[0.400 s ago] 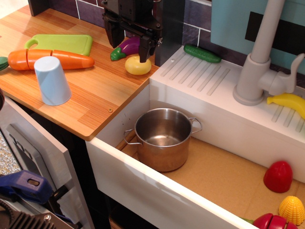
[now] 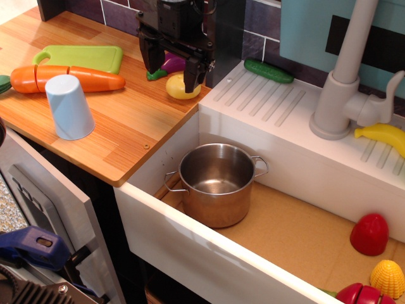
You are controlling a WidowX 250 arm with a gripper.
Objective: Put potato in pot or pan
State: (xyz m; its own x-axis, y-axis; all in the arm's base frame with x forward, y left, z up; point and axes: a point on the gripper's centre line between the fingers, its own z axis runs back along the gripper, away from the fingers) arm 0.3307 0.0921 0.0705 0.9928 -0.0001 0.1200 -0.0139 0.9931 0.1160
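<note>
The potato [image 2: 178, 89] is a small pale-yellow toy on the wooden counter [image 2: 126, 120], near its back right corner. My black gripper [image 2: 171, 71] hangs just above and behind it. Its jaws are open and hold nothing. The right finger [image 2: 190, 75] covers the potato's upper right part. The left finger [image 2: 152, 58] stands beside a purple eggplant toy [image 2: 169, 63], which shows between the fingers. The shiny steel pot [image 2: 217, 183] stands upright and empty in the sink basin, to the front right of the potato and lower down.
An orange carrot [image 2: 66, 77], a green cutting board [image 2: 82, 56] and an upturned pale-blue cup [image 2: 68, 106] lie on the counter's left. A green cucumber [image 2: 268, 70], the grey faucet [image 2: 345, 82] and a banana [image 2: 383, 136] are on the white sink ledge. Red and yellow toys [image 2: 370, 234] lie in the basin's right end.
The gripper has come down a little toward the counter and now covers more of the potato. The potato and pot have not moved.
</note>
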